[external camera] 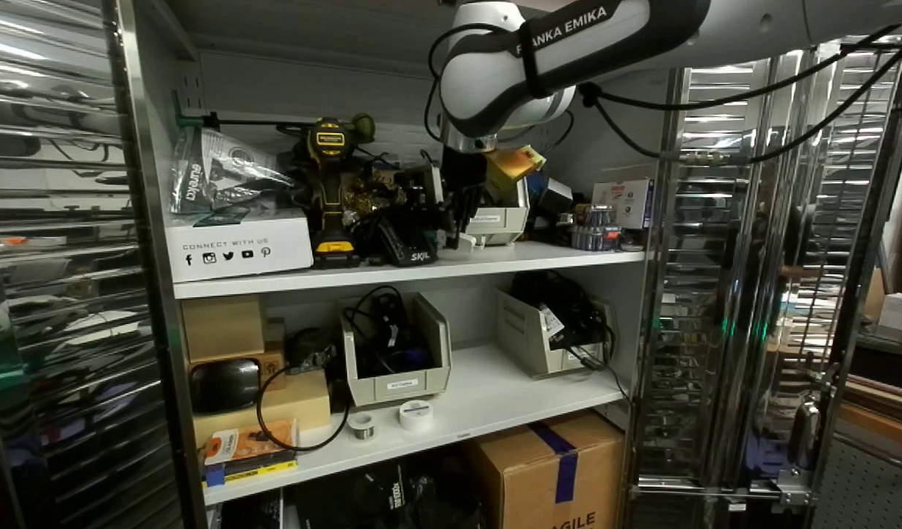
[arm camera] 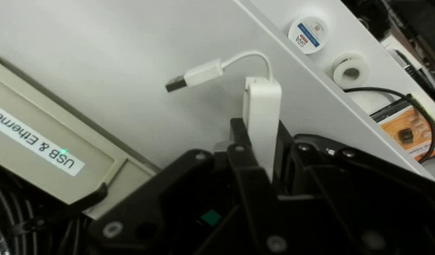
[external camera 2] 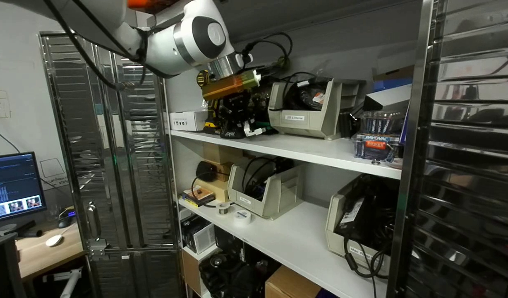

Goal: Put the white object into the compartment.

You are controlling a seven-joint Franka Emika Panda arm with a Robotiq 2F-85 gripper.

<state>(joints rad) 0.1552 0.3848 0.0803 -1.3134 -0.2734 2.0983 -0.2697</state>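
Note:
The white object (arm camera: 264, 106) is a slim USB adapter with a short cable and a USB plug (arm camera: 203, 73) sticking out. In the wrist view my gripper (arm camera: 261, 132) has its fingers against both sides of it; its lower end is hidden between them. In an exterior view the white object (external camera 2: 253, 130) shows below the dark gripper (external camera 2: 239, 120), near the shelf's front edge. My gripper (external camera: 462, 213) also shows in an exterior view. The grey bin labelled USB & Ethernet (external camera 2: 318, 121) stands beside the gripper, holding black cables; its front also shows in the wrist view (arm camera: 86, 145).
The upper shelf (external camera 2: 303, 151) also carries a drill (external camera: 330, 184), a white box (external camera: 238, 246) and battery packs (external camera 2: 374, 140). A SKIL item (external camera: 414, 253) sits close beside the gripper. The lower shelf has bins (external camera: 414, 389) and two spools (external camera: 416, 416). Metal cabinet doors flank the shelves.

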